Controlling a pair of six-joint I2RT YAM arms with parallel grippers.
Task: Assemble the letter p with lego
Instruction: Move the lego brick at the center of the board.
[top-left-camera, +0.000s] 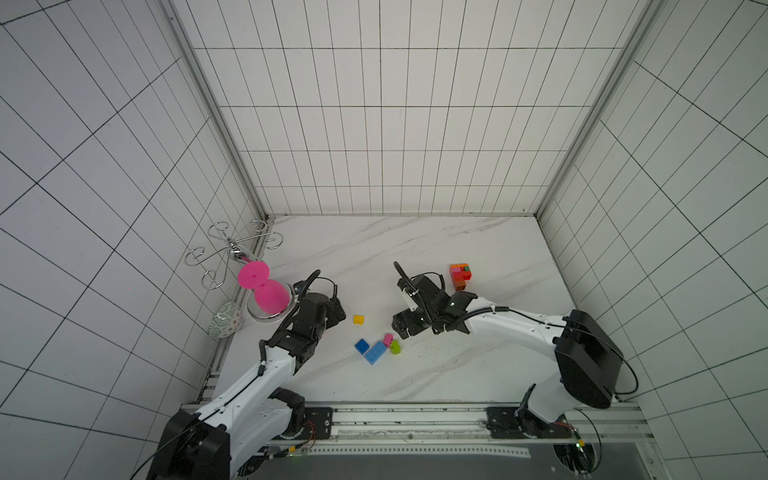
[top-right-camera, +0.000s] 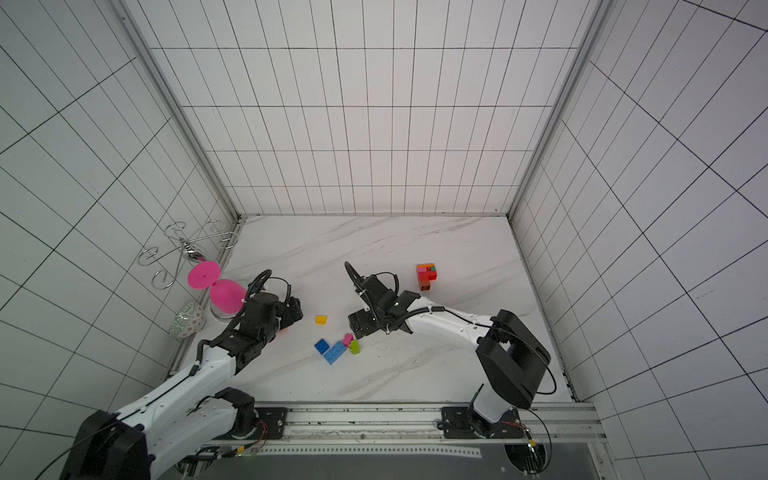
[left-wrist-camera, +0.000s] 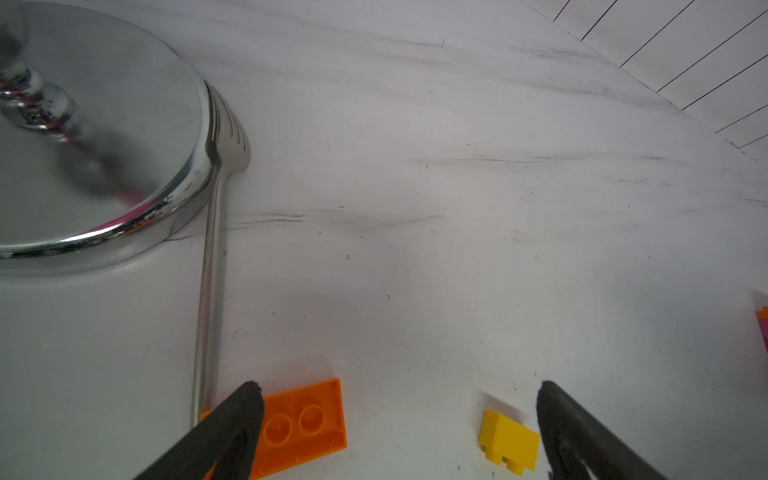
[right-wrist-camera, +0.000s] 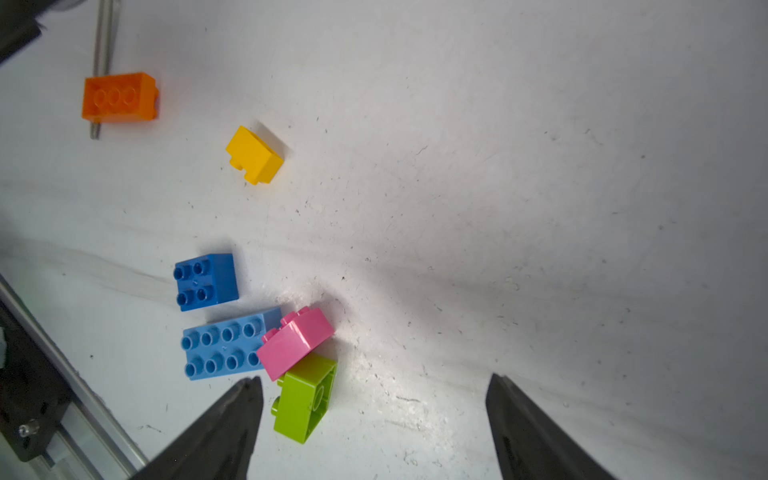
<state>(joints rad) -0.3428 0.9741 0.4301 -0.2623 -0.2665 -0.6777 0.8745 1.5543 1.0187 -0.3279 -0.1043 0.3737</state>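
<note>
Loose lego lies mid-table in both top views: a yellow brick (top-left-camera: 358, 319), a blue brick (top-left-camera: 361, 345), a light blue brick (top-left-camera: 375, 353), a pink brick (top-left-camera: 388, 339) and a lime brick (top-left-camera: 395, 347). A stacked block of red, orange, pink and green bricks (top-left-camera: 460, 275) stands at the back right. My left gripper (left-wrist-camera: 399, 386) is open low over the table, an orange brick (left-wrist-camera: 303, 424) by one fingertip and the yellow brick (left-wrist-camera: 509, 442) by the other. My right gripper (right-wrist-camera: 374, 378) is open, the lime brick (right-wrist-camera: 305, 397) just inside one fingertip, under the leaning pink brick (right-wrist-camera: 295, 343).
A big pink hourglass-shaped thing (top-left-camera: 266, 291) stands on a chrome stand base (left-wrist-camera: 95, 158) at the left wall. A fork (left-wrist-camera: 212, 291) lies along that base, its handle end by the orange brick. A patterned ball (top-left-camera: 224, 325) sits nearby. A metal rail (top-left-camera: 415, 411) runs along the front.
</note>
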